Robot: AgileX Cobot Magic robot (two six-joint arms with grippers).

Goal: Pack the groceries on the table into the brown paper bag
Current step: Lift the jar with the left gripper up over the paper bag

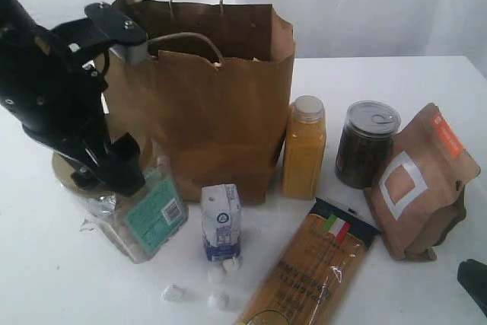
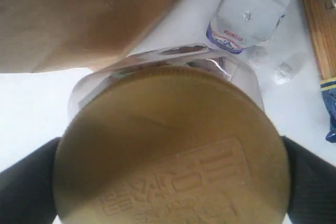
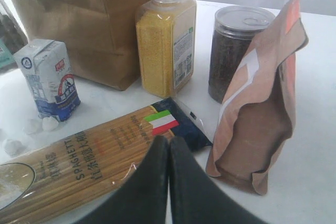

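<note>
The clear tan-lidded jar (image 1: 148, 215) is held tilted in the air over the left of the table (image 1: 396, 81), in front of the brown paper bag (image 1: 205, 104). My left gripper (image 1: 95, 169) is open wide around the jar; in the left wrist view its lid (image 2: 173, 145) fills the space between both fingers (image 2: 26, 187). The white-blue carton (image 1: 221, 222), yellow-orange bottle (image 1: 304, 150), dark can (image 1: 365, 146) and brown pouch (image 1: 422, 180) stand upright. The spaghetti packet (image 1: 312, 272) lies flat. Small white lumps (image 1: 217, 287) lie by the carton. My right gripper (image 3: 169, 142) is shut and empty, in the air at the front right of the table.
The bag's mouth is open, its back handle standing up and its front one drooping. A white curtain hangs behind the table. My right gripper (image 1: 475, 283) shows only at the front right corner of the exterior view, beside the pouch (image 3: 262, 103).
</note>
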